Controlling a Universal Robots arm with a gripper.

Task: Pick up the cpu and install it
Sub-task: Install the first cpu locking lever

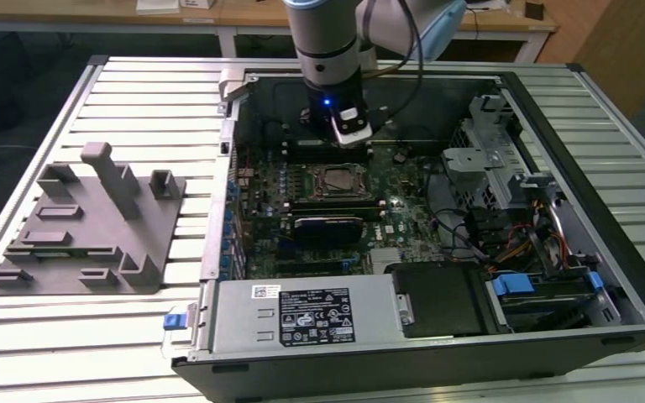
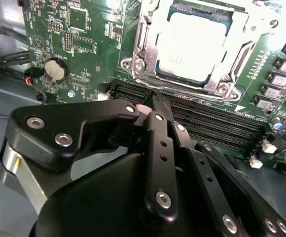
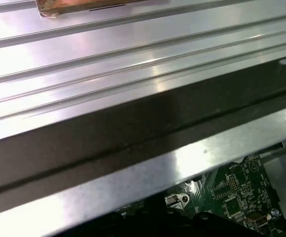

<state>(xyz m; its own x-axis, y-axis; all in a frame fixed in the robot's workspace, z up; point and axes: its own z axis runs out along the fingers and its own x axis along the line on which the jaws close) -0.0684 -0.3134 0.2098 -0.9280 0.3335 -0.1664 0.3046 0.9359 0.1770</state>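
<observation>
In the exterior view, a grey plastic block [image 1: 81, 227] with upright posts sits on the ribbed metal table [image 1: 54, 336] at the exterior view's left, well apart from the work. To its right lies an open computer case [image 1: 637, 277], side panel off, holding a green motherboard [image 1: 401, 197] — and at the board's middle a metal-framed socket [image 1: 336, 180]. The robot arm [image 1: 328, 42] reaches down into the case, and its gripper [image 1: 351, 138] hangs just beyond the socket's far edge.

The second wrist view gives the close look the exterior view lacks: the cpu [image 2: 195, 44], a pale silver square, lies seated inside the socket's metal frame. The black fingers [image 2: 159, 143] are drawn together with nothing between them, their tips over the dark memory slots [image 2: 222, 123] beside the socket, apart from the cpu. A round coin battery [image 2: 55, 70] sits on the board nearby.

The first wrist view looks across the table's ribbed top and the case's dark wall [image 3: 133, 133], with a corner of the board below.
</observation>
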